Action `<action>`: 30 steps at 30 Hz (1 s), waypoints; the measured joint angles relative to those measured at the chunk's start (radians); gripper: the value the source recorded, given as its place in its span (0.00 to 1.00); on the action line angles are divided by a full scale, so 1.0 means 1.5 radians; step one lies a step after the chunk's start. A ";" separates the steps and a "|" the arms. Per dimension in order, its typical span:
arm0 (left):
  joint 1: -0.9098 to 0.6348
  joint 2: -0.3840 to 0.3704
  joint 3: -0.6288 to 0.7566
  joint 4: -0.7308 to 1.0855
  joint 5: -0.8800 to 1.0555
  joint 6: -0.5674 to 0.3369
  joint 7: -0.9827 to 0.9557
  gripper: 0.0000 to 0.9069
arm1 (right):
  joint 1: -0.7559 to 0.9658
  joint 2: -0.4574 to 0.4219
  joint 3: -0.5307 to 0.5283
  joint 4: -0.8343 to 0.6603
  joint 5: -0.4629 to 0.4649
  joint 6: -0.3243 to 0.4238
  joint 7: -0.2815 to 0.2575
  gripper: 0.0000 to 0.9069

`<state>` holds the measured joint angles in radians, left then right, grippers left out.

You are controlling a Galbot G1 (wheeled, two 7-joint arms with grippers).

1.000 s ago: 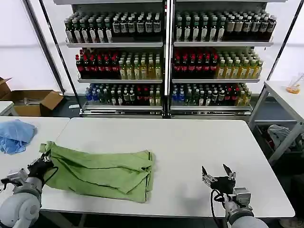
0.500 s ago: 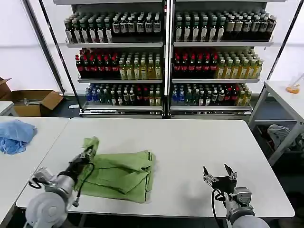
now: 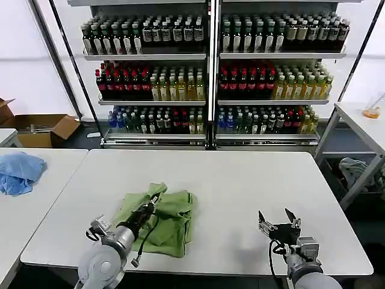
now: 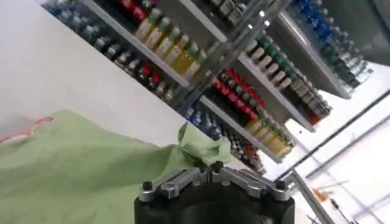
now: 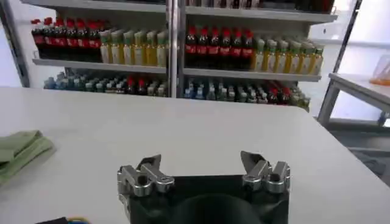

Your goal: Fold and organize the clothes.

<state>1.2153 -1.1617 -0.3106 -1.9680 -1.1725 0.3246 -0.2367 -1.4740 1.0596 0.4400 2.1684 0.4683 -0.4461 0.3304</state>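
My left gripper (image 3: pixel 155 199) pinches a fold of the limp, light green shirt (image 3: pixel 171 218) lying at seven o'clock on the white table (image 3: pixel 240 180); I'd grip hems, while my right gripper (image 3: pixel 278 220) waits open at five.

White table (image 3: pixel 240 198), smooth top, bearing one bundle of light green clothes (image 3: pixel 168 220) bunched and partly folded on its left-front part, well clear of the right edge. A second white table (image 3: pixel 24 208) stands just beside it on the left, with a crumpled blue cloth (image 3: pixel 18 171) lying on its far part.
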 measured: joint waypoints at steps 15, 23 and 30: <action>-0.001 -0.009 0.006 -0.026 0.036 0.003 0.039 1.00 | 0.009 0.000 -0.012 -0.004 -0.001 0.004 -0.005 1.00; 0.040 0.020 -0.067 -0.024 0.052 -0.002 0.032 1.00 | 0.013 0.010 -0.024 -0.005 -0.007 0.006 -0.008 1.00; 0.084 0.044 -0.126 0.000 0.120 -0.013 0.041 1.00 | 0.010 0.008 -0.025 -0.003 -0.008 0.007 -0.008 1.00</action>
<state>1.3420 -1.0952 -0.4998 -1.9675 -0.9923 0.3044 -0.1745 -1.4582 1.0717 0.4019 2.1646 0.4564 -0.4360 0.3177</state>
